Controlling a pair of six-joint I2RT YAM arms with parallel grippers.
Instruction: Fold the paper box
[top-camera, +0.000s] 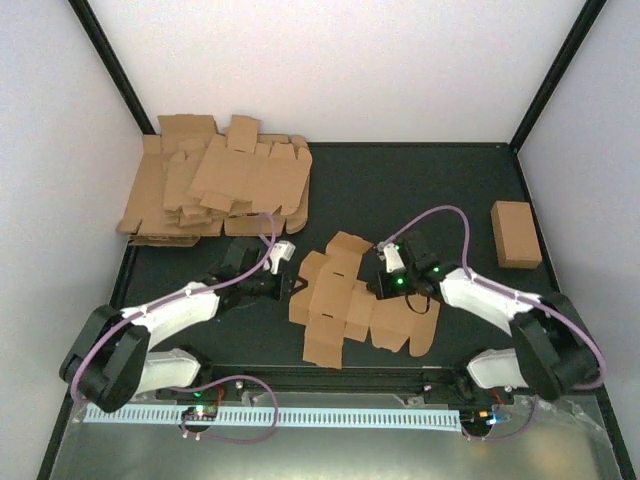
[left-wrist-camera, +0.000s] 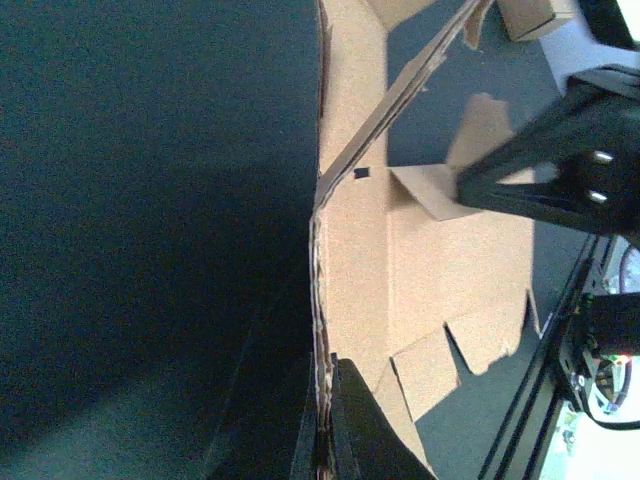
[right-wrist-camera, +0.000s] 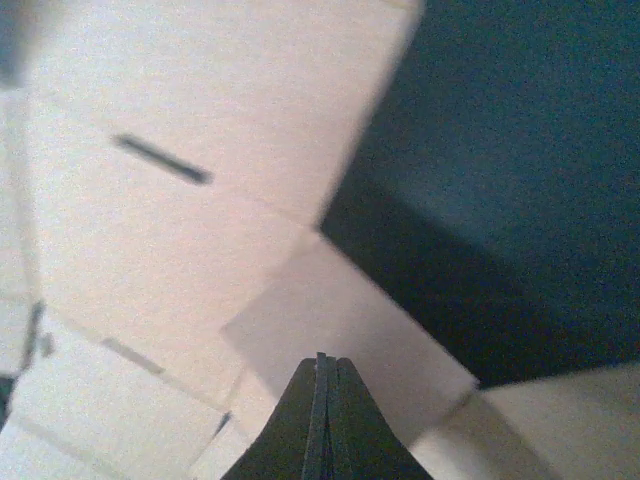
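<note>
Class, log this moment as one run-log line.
left claw: shut on paper box edge | right claw: shut, over its flap | fold: unfinished

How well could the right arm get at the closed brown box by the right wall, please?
Probably yes: the closed brown box sits on that arm's side, with only bare table between it and the right gripper. That gripper is shut over the paper box, so it must open first.
</note>
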